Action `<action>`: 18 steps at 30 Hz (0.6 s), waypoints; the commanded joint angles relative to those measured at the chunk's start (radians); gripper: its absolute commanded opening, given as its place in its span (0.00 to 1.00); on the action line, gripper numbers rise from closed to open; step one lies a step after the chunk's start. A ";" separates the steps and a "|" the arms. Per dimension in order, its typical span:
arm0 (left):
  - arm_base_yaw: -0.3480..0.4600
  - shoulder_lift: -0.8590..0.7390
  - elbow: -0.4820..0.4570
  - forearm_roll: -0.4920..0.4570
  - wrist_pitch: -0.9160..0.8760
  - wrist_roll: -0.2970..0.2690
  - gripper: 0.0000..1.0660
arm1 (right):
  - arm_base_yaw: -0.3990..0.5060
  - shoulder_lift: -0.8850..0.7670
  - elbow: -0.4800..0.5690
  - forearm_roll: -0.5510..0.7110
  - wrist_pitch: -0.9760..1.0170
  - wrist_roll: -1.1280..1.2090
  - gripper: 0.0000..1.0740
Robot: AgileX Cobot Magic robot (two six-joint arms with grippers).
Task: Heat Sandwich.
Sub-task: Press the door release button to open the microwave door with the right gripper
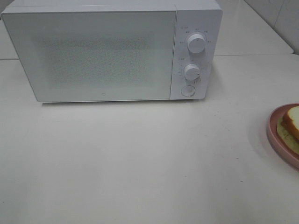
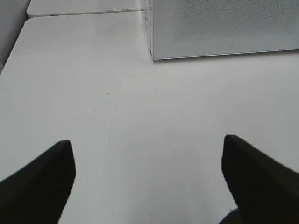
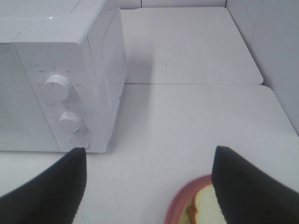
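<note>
One sandwich (image 1: pixel 291 122), one pink plate (image 1: pixel 273 125), one microwave (image 1: pixel 93 56)

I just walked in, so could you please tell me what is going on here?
Nothing is being handled yet. The boxy white microwave stands on the white table with its door shut. The sandwich of pale bread slices lies on the round pink plate, off to the microwave's right. The left gripper and right gripper are both open and empty, the right one near the plate.
</note>
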 commanded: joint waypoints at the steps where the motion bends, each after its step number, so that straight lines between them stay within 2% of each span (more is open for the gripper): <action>1: 0.000 -0.022 0.003 -0.001 -0.012 -0.001 0.74 | 0.000 0.046 -0.001 -0.009 -0.089 -0.008 0.68; 9: 0.000 -0.022 0.003 -0.001 -0.012 -0.001 0.74 | 0.000 0.171 0.000 -0.008 -0.269 -0.008 0.68; 18: 0.000 -0.022 0.003 -0.001 -0.012 -0.001 0.74 | 0.000 0.276 0.100 -0.009 -0.527 0.043 0.68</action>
